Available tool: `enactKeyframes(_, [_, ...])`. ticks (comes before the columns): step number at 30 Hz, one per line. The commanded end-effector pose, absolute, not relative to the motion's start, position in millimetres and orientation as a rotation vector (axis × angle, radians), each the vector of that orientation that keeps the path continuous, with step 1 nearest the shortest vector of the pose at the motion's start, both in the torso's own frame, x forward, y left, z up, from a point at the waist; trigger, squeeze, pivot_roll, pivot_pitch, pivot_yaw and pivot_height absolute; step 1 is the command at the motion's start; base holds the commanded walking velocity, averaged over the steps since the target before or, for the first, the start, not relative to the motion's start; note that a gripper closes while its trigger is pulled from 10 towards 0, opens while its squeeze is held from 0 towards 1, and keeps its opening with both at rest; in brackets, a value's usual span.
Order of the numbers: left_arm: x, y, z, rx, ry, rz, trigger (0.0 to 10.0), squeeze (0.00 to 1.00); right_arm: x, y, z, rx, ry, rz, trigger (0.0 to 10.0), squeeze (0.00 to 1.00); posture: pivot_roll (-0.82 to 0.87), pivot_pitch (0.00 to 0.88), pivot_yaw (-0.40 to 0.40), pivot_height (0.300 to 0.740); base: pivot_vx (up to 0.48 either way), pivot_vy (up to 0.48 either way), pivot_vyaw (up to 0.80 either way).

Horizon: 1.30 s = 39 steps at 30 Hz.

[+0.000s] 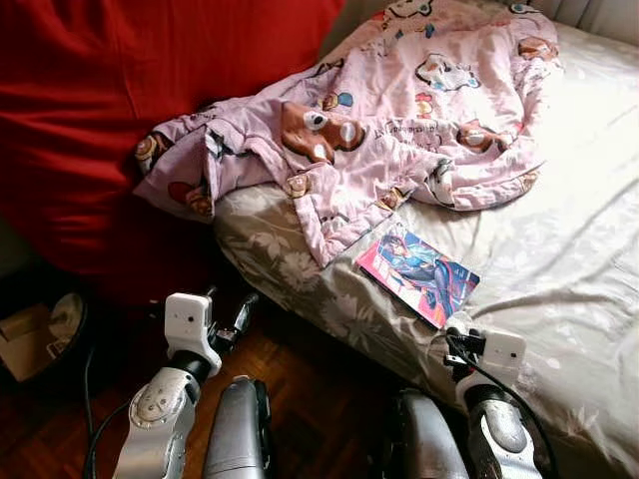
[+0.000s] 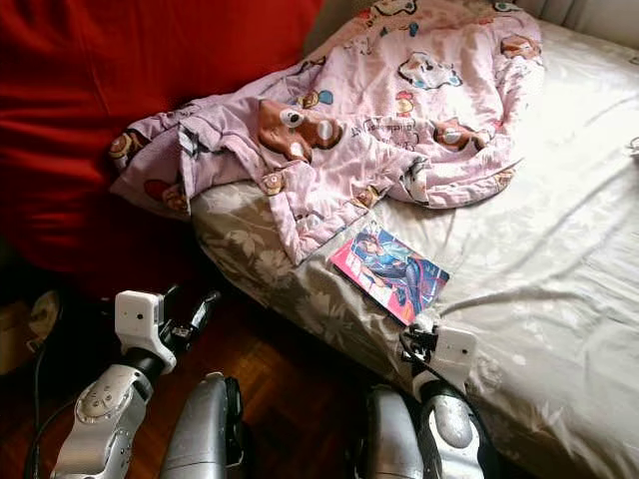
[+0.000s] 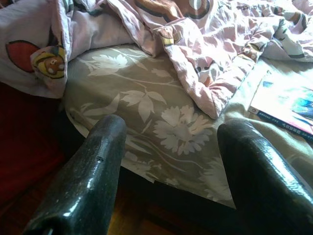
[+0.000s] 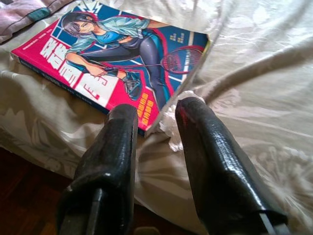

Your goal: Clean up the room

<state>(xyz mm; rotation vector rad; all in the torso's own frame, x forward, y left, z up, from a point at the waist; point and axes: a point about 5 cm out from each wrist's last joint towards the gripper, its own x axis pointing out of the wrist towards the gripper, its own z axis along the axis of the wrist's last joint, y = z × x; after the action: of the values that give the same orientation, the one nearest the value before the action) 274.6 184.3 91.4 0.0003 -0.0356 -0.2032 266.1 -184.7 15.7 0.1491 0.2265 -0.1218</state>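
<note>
Book [image 4: 115, 63]: flat on the bed, close to its near edge, cover up. A figure with a racket on the cover, red and blue print.
Right gripper [image 4: 155, 129]: at the book's near corner, fingers a little apart with a crumpled white tissue between them. One fingertip [image 4: 122, 115] seems to touch the book's edge, though from here I cannot be sure.
Sheet [image 1: 559, 230]: pale with a leaf pattern, creased, covering the bed [image 2: 559, 200] and hanging over its near edge.
Blanket [image 1: 399, 110]: pink with cartoon bears, bunched across the far part of the bed, one corner reaching down just beside the book's far end, another spilling over the bed's left edge.
Left gripper [image 3: 168, 166]: fingers spread wide, holding nothing, low by the bed's left corner, over the floor [image 1: 300, 389].
Floor: dark wood parquet.
Red cloth [image 1: 110, 110]: a big red mass left of the bed, against the blanket's edge.
Box [image 1: 25, 339]: cardboard, on the floor at far left, in shadow.
</note>
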Motion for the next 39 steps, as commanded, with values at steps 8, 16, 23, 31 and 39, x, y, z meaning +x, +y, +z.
enactKeyframes(8, [273,184,89,0.013,-0.025,-0.210,10.0,0.00,263,-182,9,0.160,0.261,-0.135,10.0,0.00,0.09,0.250,-0.017,0.588,0.282,0.000,0.00])
enactKeyframes(16, [274,181,90,0.015,-0.027,-0.215,10.0,0.00,269,-184,12,0.162,0.248,-0.150,10.0,0.00,0.09,0.250,-0.015,0.588,0.312,0.000,0.00])
enactKeyframes(23, [274,180,90,0.010,-0.029,-0.217,10.0,0.00,273,-187,14,0.187,0.247,-0.174,10.0,0.00,0.09,0.248,-0.015,0.588,0.346,0.000,-0.39])
enactKeyframes(31, [274,182,91,0.011,-0.038,-0.213,10.0,0.00,274,-186,15,0.181,0.231,-0.185,10.0,0.00,0.10,0.239,-0.016,0.588,0.209,0.000,-0.21])
enactKeyframes(39, [274,182,92,0.013,-0.034,-0.215,10.0,0.00,283,-180,11,0.243,0.276,-0.160,10.0,0.00,0.10,0.256,-0.012,0.588,0.000,0.000,0.00])
